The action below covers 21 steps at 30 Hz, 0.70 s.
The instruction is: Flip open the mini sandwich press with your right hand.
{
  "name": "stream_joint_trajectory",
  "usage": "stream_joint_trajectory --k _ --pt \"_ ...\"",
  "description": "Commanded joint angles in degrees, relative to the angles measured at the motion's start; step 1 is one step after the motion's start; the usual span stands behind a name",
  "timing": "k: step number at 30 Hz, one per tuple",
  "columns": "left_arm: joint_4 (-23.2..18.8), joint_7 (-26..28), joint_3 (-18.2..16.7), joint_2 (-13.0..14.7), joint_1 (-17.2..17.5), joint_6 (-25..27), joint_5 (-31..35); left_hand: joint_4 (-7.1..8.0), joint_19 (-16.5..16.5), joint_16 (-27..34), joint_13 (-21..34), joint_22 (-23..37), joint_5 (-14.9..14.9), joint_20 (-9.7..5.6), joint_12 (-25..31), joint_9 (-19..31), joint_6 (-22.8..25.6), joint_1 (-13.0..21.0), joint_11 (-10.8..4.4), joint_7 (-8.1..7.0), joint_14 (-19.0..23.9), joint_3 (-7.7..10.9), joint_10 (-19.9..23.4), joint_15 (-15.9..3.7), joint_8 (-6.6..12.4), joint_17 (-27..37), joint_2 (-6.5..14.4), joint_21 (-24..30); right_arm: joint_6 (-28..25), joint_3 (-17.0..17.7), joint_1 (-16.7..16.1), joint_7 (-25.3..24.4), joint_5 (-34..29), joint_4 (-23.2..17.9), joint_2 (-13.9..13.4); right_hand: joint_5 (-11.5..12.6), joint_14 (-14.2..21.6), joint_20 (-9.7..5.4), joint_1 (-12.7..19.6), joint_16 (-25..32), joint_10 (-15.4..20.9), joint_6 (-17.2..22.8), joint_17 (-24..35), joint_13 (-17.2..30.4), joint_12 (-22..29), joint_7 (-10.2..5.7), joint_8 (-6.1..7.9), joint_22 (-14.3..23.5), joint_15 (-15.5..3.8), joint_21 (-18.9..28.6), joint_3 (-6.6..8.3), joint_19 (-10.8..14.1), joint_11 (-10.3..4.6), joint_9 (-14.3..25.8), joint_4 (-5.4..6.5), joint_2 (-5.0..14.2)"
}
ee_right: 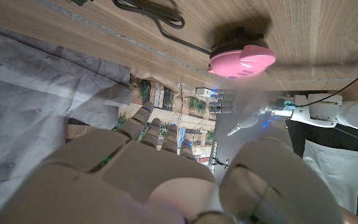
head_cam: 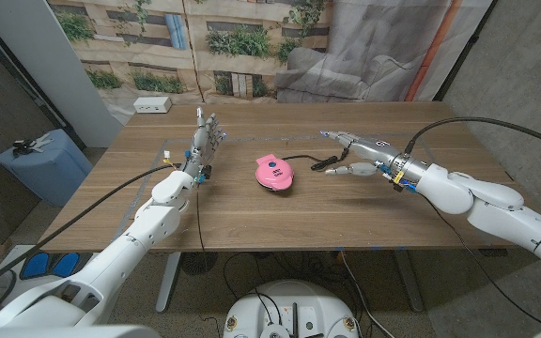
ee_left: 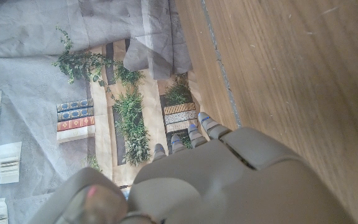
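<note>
The pink mini sandwich press [head_cam: 272, 173] sits closed near the middle of the wooden table [head_cam: 346, 216], and its black cord [head_cam: 301, 156] runs off to the right. My right robot hand [head_cam: 346, 153] is out over the table, just to the right of the press and not touching it. Its fingers are spread apart and it holds nothing. My left robot hand [head_cam: 206, 141] is on the left side of the press, well apart from it, fingers pointing toward the far side of the table and loose, holding nothing. A white power strip [head_cam: 152, 105] lies at the far left corner of the table. A blue bin [head_cam: 45, 164] stands on the floor beside the table.
</note>
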Motion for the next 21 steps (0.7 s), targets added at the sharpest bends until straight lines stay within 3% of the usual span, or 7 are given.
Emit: stream_joint_trajectory --k 1,16,21 --pt "0.0 0.0 0.0 0.0 0.0 0.0 0.0 0.04 0.2 0.2 0.1 0.1 0.3 -0.21 0.4 0.3 -2.1 0.0 0.02 -0.45 -0.5 -0.43 -0.4 -2.11 0.23 0.2 3.0 0.4 -10.5 0.9 -5.5 -0.5 -5.0 -9.1 -2.4 0.3 -0.8 0.08 0.9 0.4 -0.3 -0.9 -0.1 0.1 0.3 0.19 0.1 0.2 0.03 0.2 0.35 0.0 -0.11 0.2 -0.78 -0.2" --pt "0.0 0.0 0.0 0.0 0.0 0.0 0.0 0.03 0.2 0.2 0.1 0.1 0.3 -0.15 0.4 0.3 -2.0 0.0 -0.1 -0.46 -0.4 -0.43 -0.4 -2.08 0.3 0.2 3.0 0.4 -17.9 -1.1 -9.9 -4.9 -12.7 -14.8 -1.3 0.8 -1.4 -0.47 3.4 0.4 -2.3 -2.5 -0.8 0.1 -0.1 0.49 0.45 0.1 0.51 0.2 1.42 -0.2 -0.03 0.2 -2.65 -0.5" --pt "0.0 0.0 0.0 0.0 0.0 0.0 0.0 0.04 0.2 0.2 0.1 0.2 0.3 -0.15 0.4 0.3 -1.9 0.0 0.01 -0.46 -0.4 -0.43 -0.4 -2.13 0.32 0.2 3.0 0.4 -20.9 -2.2 -10.8 -4.1 -14.5 -16.5 -1.0 0.9 -1.5 -0.46 4.4 0.5 -2.9 -2.9 -1.0 0.1 -0.1 0.02 0.53 0.1 0.58 0.1 1.85 -0.4 0.0 0.2 -3.17 -0.5"
